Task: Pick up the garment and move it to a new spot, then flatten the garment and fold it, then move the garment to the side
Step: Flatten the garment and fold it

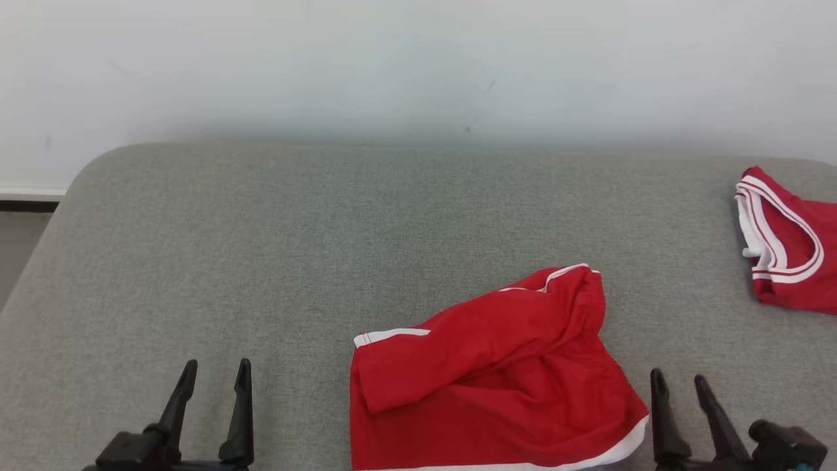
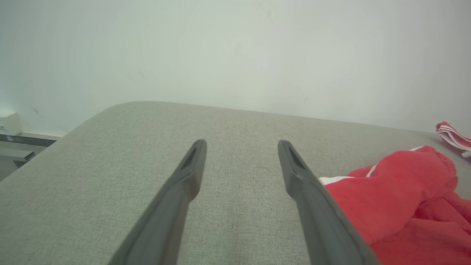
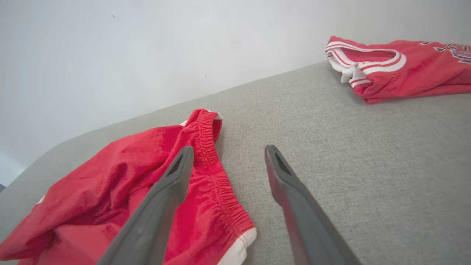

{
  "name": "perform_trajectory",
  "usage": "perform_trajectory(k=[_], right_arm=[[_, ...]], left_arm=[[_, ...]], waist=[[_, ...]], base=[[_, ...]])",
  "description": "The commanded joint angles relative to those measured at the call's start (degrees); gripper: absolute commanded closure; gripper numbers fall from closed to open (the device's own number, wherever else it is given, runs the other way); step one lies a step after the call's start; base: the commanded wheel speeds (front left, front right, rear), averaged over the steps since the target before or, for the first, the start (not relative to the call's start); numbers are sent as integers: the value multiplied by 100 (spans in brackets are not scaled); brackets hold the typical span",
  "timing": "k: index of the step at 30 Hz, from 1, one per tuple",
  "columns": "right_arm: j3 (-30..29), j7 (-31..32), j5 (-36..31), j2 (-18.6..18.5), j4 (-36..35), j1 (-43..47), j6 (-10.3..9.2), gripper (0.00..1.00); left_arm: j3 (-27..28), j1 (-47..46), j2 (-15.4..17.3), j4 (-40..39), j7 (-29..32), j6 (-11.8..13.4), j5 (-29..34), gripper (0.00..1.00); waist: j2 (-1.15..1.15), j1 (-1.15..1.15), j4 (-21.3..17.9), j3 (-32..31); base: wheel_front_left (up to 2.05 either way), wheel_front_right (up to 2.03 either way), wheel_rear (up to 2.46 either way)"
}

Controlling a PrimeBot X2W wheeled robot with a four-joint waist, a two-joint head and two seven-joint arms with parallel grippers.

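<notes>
Grey cushion [image 1: 261, 261], white wall behind. Red shorts [image 1: 484, 373] lie crumpled on it, one part folded over. Risk: a pinch on the top fold alone would lift them bunched, not flat. Left gripper [image 1: 218, 364] sits well left of the shorts, right gripper [image 1: 679, 376] just beside their right hem. Both are low, fingers pointing forward, spread wide, holding nothing. Jersey [image 1: 791, 255] lies far right of the shorts.

Red, white-trimmed shorts [image 1: 497, 366]; grey cushion [image 1: 261, 261]
</notes>
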Motion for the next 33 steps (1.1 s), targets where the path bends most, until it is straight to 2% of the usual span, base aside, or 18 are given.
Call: perform_trajectory(k=[1, 8, 17, 33], right_arm=[[-83, 39, -150, 1, -189, 43, -16, 0], [-77, 112, -578, -107, -958, 239, -16, 0], [210, -181, -773, -167, -1714, 707, -17, 0], [325, -314, -851, -323, -1561, 878, -17, 0]], left_arm=[[11, 109, 15, -32, -2, 11, 33, 0], [56, 226, 1, -86, -2, 13, 92, 0], [156, 374, 10, -244, -2, 15, 149, 0], [96, 609, 28, -333, -2, 13, 225, 0]], waist=[[0, 1, -68, -71], [0, 1, -186, -218], [0, 1, -308, -313], [0, 1, -328, -354]], base=[[0, 0, 0], [0, 0, 0], [0, 0, 0], [0, 0, 0]])
